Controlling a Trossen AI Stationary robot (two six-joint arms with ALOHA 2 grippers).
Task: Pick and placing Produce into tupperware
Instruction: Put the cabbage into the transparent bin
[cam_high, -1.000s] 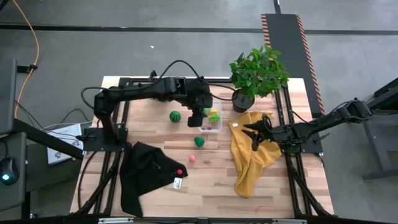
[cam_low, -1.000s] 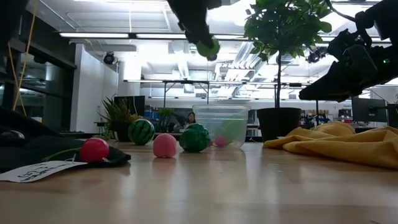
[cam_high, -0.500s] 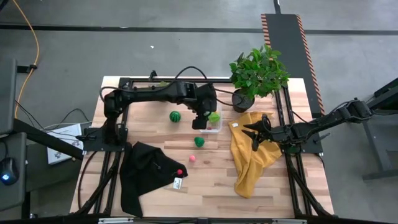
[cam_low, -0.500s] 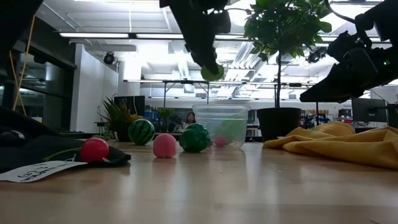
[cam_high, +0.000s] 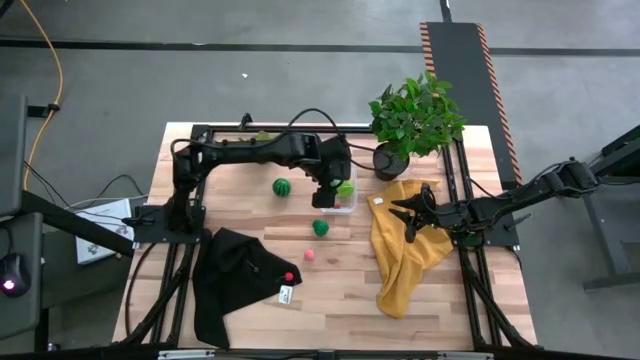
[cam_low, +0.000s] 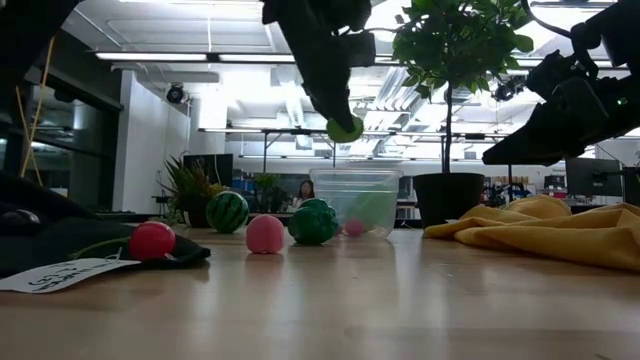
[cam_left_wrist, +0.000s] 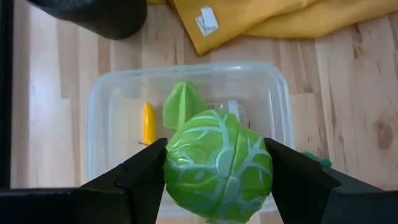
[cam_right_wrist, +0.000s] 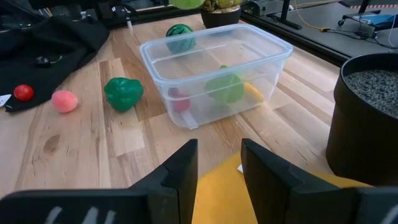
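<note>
My left gripper (cam_left_wrist: 217, 168) held the leafy light-green piece (cam_left_wrist: 218, 165) clamped between its fingers, hanging directly above the tupperware (cam_left_wrist: 99, 112), so I judged the drop was straight down. The right gripper (cam_right_wrist: 219, 163), fingers slightly parted and empty, waited over the yellow cloth (cam_high: 400, 250), farther away.

Worktop (cam_high: 250, 290): pale wooden planks, smooth, matt with a faint sheen. Container (cam_left_wrist: 106, 118): clear, colourless plastic, glossy, with rounded corners. Cabbage (cam_left_wrist: 217, 165): light-green glossy plastic with paler raised veins, held between the matt black fingers (cam_left_wrist: 143, 180) of the left claw (cam_left_wrist: 217, 186). Yellow cloth (cam_high: 400, 250), at 3 o'clock on the worktop: soft, matt, creased. Black cloth (cam_high: 230, 275), at 7 o'clock: matt, carrying a white paper tag (cam_high: 285, 294). Plant pot (cam_right_wrist: 373, 118): black, smooth.
</note>
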